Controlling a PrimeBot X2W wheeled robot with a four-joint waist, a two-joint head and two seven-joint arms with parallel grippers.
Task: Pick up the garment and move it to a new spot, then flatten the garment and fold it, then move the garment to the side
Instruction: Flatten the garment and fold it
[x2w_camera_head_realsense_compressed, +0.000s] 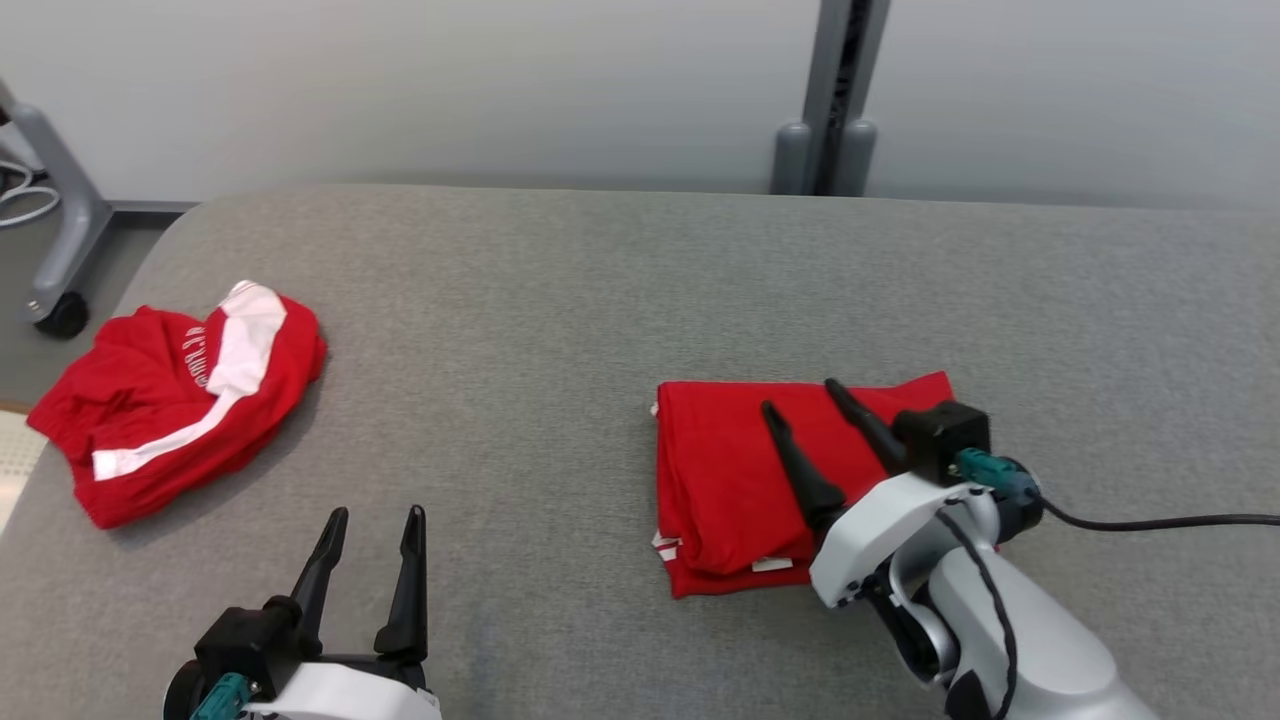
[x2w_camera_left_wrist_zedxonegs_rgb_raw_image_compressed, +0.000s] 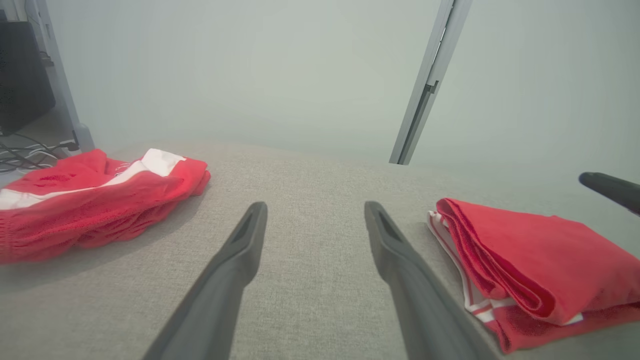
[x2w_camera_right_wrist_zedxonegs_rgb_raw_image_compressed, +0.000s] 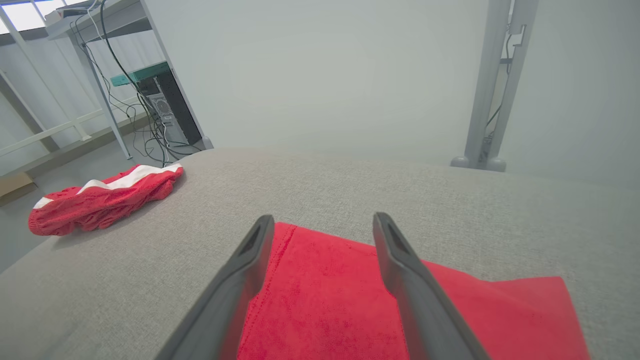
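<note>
Folded garment (x2w_camera_head_realsense_compressed: 730, 470) partly behind right arm (x2w_camera_head_realsense_compressed: 1000, 640); crumpled garment (x2w_camera_head_realsense_compressed: 150, 410) print (x2w_camera_head_realsense_compressed: 193, 362), possibly lettering, illegible.

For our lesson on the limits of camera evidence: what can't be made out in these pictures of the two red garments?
Head view: near right corner of the folded red cloth garment is hidden by the right claw and its pale arm.
Head view: white lettering on the crumpled red-and-white garment is too small to read.
Left wrist view: the folded garment is cut off by the right edge.
</note>
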